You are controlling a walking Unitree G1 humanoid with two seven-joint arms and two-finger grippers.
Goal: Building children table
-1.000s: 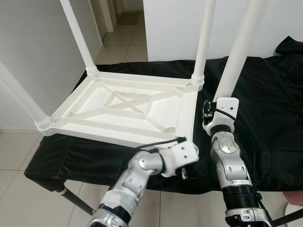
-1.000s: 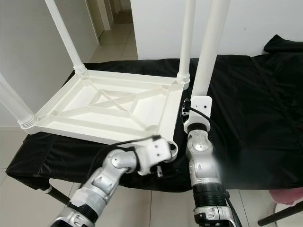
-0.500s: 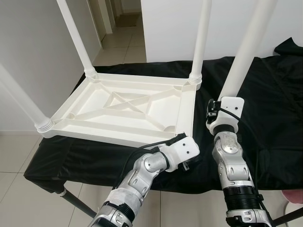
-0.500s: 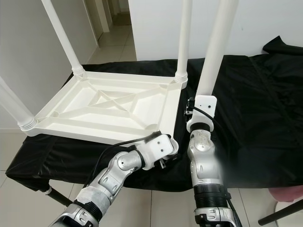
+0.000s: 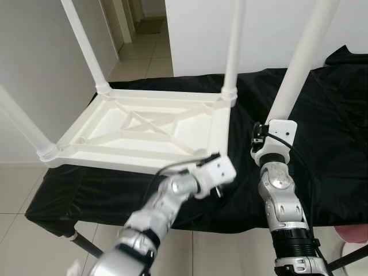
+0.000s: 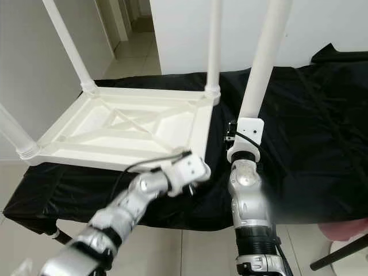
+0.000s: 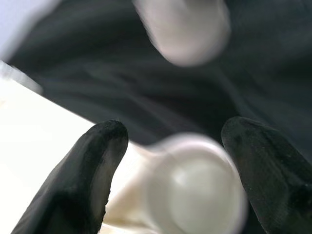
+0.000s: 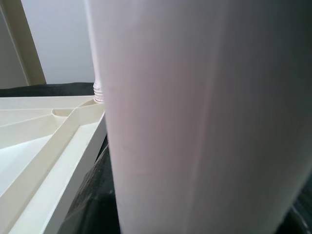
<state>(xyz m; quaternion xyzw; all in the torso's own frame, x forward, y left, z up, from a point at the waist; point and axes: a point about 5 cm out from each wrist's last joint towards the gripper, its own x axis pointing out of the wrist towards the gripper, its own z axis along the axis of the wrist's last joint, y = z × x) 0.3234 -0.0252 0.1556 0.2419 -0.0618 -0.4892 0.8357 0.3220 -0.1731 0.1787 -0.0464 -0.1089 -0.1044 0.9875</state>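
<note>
The white plastic table top (image 5: 144,123) lies upside down on a black-covered surface. Three white legs stand up from it: far left (image 5: 83,49), far right (image 5: 233,52) and near left (image 5: 20,123). My left gripper (image 5: 217,172) is at the near right corner. In the left wrist view it is open (image 7: 175,180), its black fingers on either side of the round corner socket (image 7: 200,185). My right gripper (image 5: 277,127) holds a loose white leg (image 5: 299,63) upright just right of the table top. That leg (image 8: 195,117) is very close in the right wrist view, with the table top (image 8: 44,136) beside it.
The black cloth (image 5: 328,132) spreads wide to the right of the table top. Tiled floor (image 5: 17,195) lies below the near edge, with a black support leg (image 5: 86,247) under the cloth. White walls and a doorway (image 5: 138,23) stand behind. A pink object (image 5: 352,233) sits low at the right.
My left gripper has moved a little way at the table's near right corner socket. The right arm still holds the leg upright, almost unmoved. The camera shifted slightly.
</note>
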